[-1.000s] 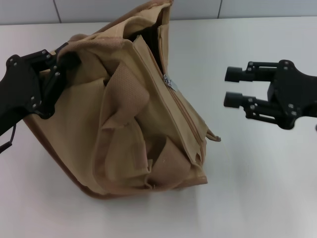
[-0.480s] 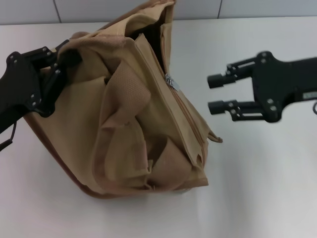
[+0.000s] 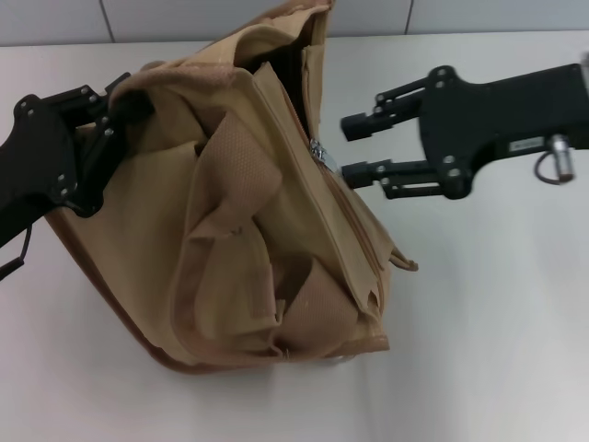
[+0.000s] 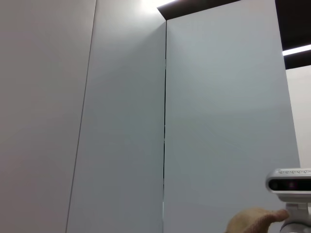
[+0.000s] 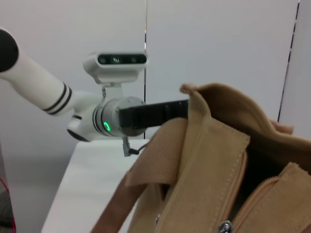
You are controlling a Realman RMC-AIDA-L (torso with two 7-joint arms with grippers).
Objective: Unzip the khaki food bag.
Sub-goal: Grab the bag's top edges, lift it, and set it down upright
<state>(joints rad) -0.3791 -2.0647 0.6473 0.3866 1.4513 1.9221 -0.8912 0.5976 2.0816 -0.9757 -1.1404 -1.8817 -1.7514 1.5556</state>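
The khaki food bag point(image 3: 248, 212) lies slumped on the white table, its top zipper running down the right side. The silver zipper pull point(image 3: 319, 152) sits near the far end, with the bag gaping open beyond it. My left gripper point(image 3: 127, 103) is shut on the bag's upper left edge and holds it. My right gripper point(image 3: 353, 147) is open, with its fingertips point(image 3: 355, 124) just right of the pull and not touching it. The right wrist view shows the bag's rim point(image 5: 214, 141), the pull point(image 5: 224, 226) and the left gripper point(image 5: 160, 112) on the fabric.
The white table point(image 3: 497, 322) stretches to the right and front of the bag. A grey panelled wall point(image 3: 184, 18) runs along the back. The left wrist view shows mostly wall panels point(image 4: 121, 121) and a camera head point(image 4: 290, 183).
My right gripper has moved left across the table, from well right of the bag to just beside the zipper pull. The left gripper and the bag have hardly moved.
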